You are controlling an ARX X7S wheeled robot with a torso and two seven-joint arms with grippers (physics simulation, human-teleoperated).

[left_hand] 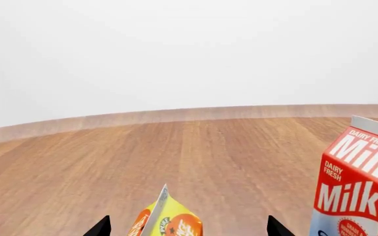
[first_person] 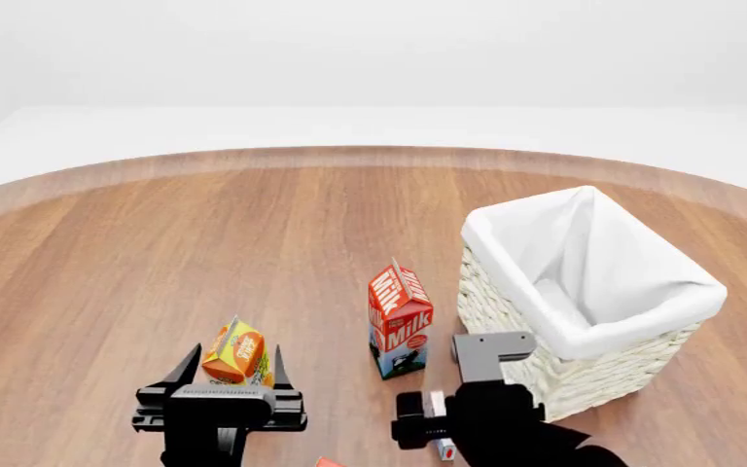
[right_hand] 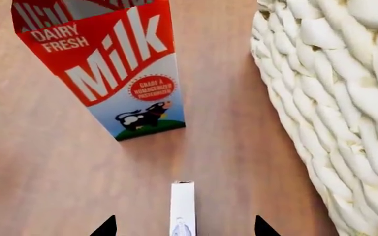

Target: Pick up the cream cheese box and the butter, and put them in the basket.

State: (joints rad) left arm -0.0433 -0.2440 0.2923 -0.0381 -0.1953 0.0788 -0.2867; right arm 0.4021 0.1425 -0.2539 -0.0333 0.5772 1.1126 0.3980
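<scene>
Cream cheese box (right_hand: 182, 209) is lying on the surface between the milk carton (right_hand: 107, 64) and the basket (right_hand: 336, 113). Right claw (right_hand: 182, 227) is hovering over it, spread and empty, needing to descend and close. Left claw (first_person: 233, 375) is spread around the juice carton (first_person: 236, 353).

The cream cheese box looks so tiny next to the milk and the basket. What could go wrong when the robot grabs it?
The cream cheese box is thin and lies between the open right gripper tips, so the fingers might pinch it badly and let it slip. The milk carton stands close ahead and the basket wall is close beside, so a sloppy move might tip the carton or bump the wicker.
</scene>
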